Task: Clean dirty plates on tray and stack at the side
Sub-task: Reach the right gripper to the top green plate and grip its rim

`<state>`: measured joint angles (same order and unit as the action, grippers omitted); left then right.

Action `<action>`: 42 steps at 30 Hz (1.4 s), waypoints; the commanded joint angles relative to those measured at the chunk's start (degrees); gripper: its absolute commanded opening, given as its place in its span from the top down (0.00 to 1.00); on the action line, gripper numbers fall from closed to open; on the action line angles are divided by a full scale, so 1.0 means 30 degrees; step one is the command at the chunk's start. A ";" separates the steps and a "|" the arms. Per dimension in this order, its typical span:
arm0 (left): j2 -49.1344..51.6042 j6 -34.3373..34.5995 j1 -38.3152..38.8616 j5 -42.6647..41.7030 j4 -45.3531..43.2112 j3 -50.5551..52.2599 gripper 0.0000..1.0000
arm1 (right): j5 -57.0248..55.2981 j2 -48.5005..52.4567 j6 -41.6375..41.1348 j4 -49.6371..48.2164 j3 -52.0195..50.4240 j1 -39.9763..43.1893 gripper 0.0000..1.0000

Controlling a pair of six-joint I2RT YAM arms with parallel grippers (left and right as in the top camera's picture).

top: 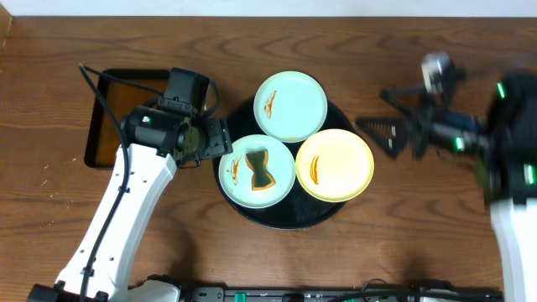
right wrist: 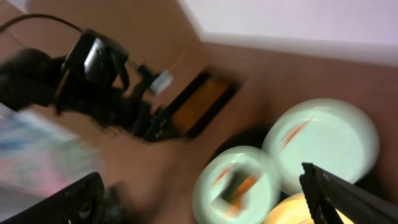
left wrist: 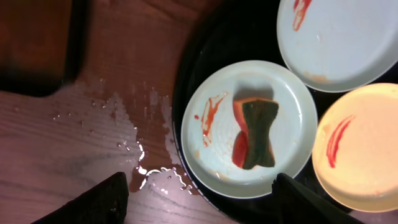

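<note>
Three dirty plates sit on the round black tray [top: 285,216]: a mint one [top: 289,105] at the back, a mint one [top: 257,170] front left, and a yellow one [top: 334,164] front right, all smeared orange-red. A green and orange sponge [top: 262,168] lies on the front-left plate [left wrist: 249,127]; the left wrist view shows this sponge [left wrist: 255,134] lying free. My left gripper [top: 225,140] hangs open just left of that plate, its jaws [left wrist: 199,205] holding nothing. My right gripper [top: 375,111] is open and empty, right of the tray; its own view [right wrist: 205,202] is blurred.
A rectangular black tray [top: 109,117] lies at the left, partly under my left arm. Water is spilled on the wood [left wrist: 146,162] beside the round tray's left rim [left wrist: 186,81]. Bare wooden table lies in front and at the far right.
</note>
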<state>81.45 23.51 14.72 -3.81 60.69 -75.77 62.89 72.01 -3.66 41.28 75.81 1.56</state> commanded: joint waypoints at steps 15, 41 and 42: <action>0.0073 -0.0255 -0.0102 0.0364 0.0605 -0.0036 0.25 | -1.7515 1.0856 -0.6448 0.6936 0.6564 -0.8925 0.49; 0.0073 -0.0255 -0.0102 0.0364 0.0765 -0.0036 0.24 | -2.0997 1.7180 -0.4765 0.7184 0.9763 -1.2677 0.96; 0.0073 -0.0255 -0.0102 0.0364 0.0765 -0.0036 0.24 | -2.0677 1.7456 -0.4677 0.7322 0.9763 -1.2779 0.99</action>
<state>81.45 23.51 14.72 -3.64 62.76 -75.77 2.37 121.62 -16.97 62.54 104.25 -36.01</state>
